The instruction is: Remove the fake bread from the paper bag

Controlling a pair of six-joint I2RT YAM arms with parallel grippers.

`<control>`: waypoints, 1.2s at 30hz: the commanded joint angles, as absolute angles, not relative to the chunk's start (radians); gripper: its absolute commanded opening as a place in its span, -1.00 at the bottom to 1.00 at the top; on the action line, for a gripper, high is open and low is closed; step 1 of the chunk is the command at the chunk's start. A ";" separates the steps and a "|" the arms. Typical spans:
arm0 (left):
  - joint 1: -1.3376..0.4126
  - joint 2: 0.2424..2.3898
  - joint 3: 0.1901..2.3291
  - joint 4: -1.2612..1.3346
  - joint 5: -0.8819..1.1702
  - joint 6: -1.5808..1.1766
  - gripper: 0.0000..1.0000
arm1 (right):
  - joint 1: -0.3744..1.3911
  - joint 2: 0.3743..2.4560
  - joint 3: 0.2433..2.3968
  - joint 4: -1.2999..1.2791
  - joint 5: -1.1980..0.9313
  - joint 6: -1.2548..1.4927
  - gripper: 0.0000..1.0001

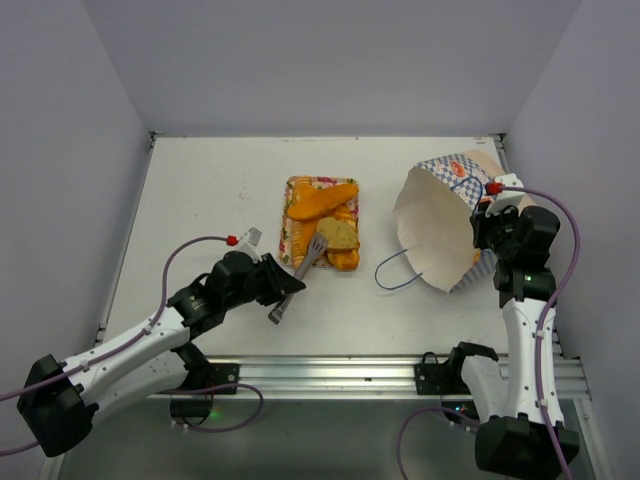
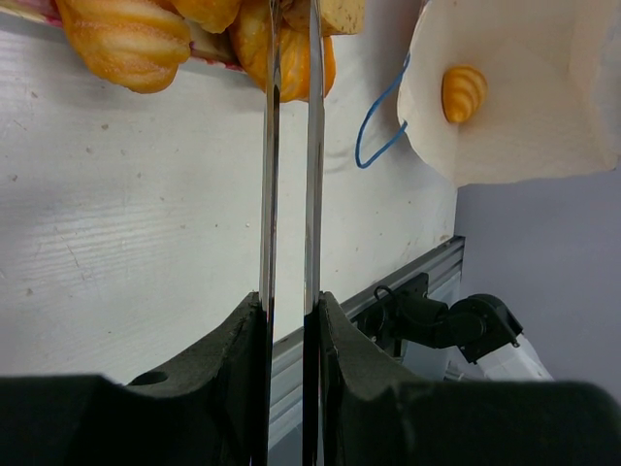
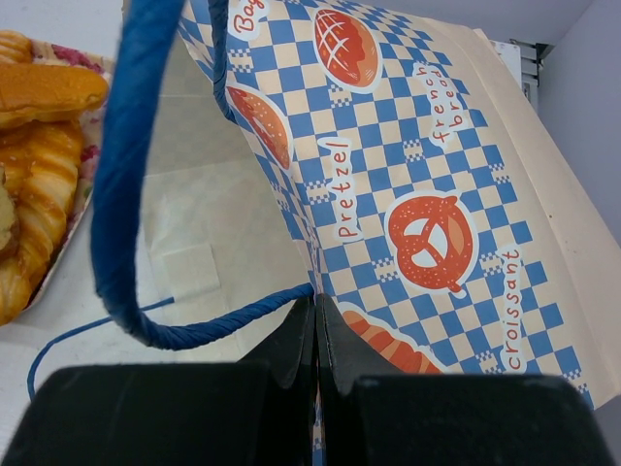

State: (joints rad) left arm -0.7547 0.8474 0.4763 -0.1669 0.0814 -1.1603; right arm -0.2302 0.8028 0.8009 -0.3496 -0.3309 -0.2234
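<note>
With the left gripper [image 2: 291, 309] clamped on the tongs [image 2: 313, 146] over the bread [image 1: 322, 202] on the tray [image 1: 290, 240], and the right gripper [image 3: 315, 330] pinched shut on the paper bag [image 3: 417, 146] rim, the croissant [image 2: 464, 92] inside could slide deeper if the bag tips.

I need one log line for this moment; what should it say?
left gripper: shut on tongs, tips at fake bread on tray | right gripper: shut on paper bag rim | one croissant inside bag

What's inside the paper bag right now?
One small croissant lies inside the paper bag, seen through its open mouth. The deeper corners are hidden by the bag's own walls.
</note>
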 commanded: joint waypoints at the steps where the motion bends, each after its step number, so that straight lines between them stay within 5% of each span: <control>1: -0.750 0.827 0.474 -0.153 0.087 -1.172 -0.56 | -0.238 0.796 0.801 -0.304 -0.339 -0.209 -1.00; 11: -0.750 0.824 0.495 -0.179 0.084 -1.167 -0.19 | -0.238 0.795 0.799 -0.304 -0.344 -0.212 -1.00; 36: -0.750 0.712 0.583 -0.393 0.006 -1.121 0.02 | -0.238 0.790 0.801 -0.304 -0.365 -0.215 -1.00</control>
